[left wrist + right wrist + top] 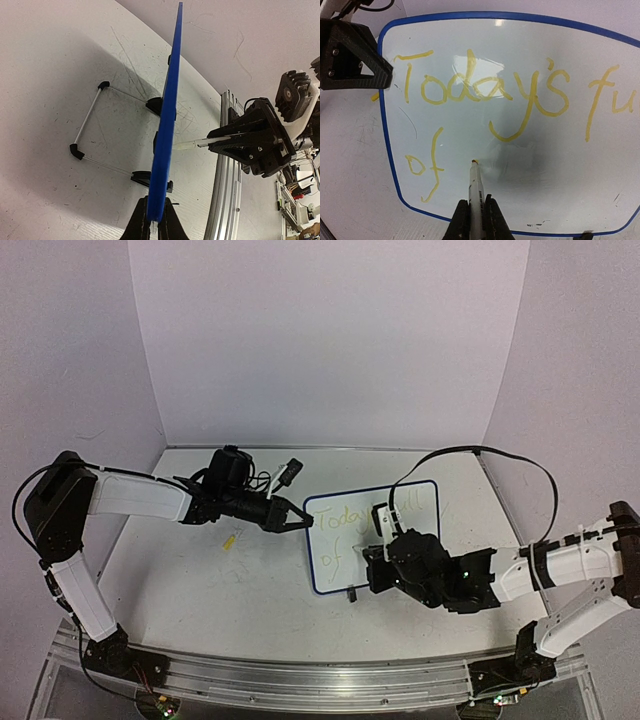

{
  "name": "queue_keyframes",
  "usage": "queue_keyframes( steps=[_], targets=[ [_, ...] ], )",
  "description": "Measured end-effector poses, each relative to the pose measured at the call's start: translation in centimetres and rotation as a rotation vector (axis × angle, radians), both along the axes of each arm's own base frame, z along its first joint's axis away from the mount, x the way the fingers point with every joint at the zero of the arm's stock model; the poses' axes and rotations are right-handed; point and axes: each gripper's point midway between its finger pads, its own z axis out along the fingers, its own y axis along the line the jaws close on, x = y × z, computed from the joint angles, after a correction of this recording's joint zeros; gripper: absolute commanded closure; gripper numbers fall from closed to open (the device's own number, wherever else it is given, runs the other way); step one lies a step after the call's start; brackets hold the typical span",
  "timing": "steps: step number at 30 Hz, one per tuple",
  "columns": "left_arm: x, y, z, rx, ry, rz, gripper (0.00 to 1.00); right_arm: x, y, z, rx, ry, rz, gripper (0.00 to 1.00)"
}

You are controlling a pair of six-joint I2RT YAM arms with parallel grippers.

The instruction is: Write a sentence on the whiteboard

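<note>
The whiteboard [325, 578] stands tilted on the table, blue-framed, with its writing side [530, 165] facing my right wrist. The sentence [480, 90] is in yellow: "Today's fu" runs off the right edge, and "of" sits on a lower line. My left gripper [154, 220] is shut on the board's blue edge [167, 125]; from above it [300, 520] is at the board's left side. My right gripper [475, 220] is shut on a white marker [476, 185]. The marker's yellow tip rests at the board just right of "of". From above, the right gripper [372, 562] covers the board's lower right.
A small yellow cap [229, 541] lies on the table left of the board. The board's wire stand [87, 117] spreads out behind it. An aluminium rail [300, 675] runs along the near table edge. White walls enclose the back and sides.
</note>
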Motion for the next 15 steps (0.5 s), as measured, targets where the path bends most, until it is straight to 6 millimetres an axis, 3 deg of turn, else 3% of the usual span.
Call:
queue_keyframes(
  steps=[15],
  targets=[
    [0.0,0.0,0.0,0.000,-0.001,-0.001,1.00,-1.6,0.0,-2.4,-0.001,0.076,0.035,1.00]
  ],
)
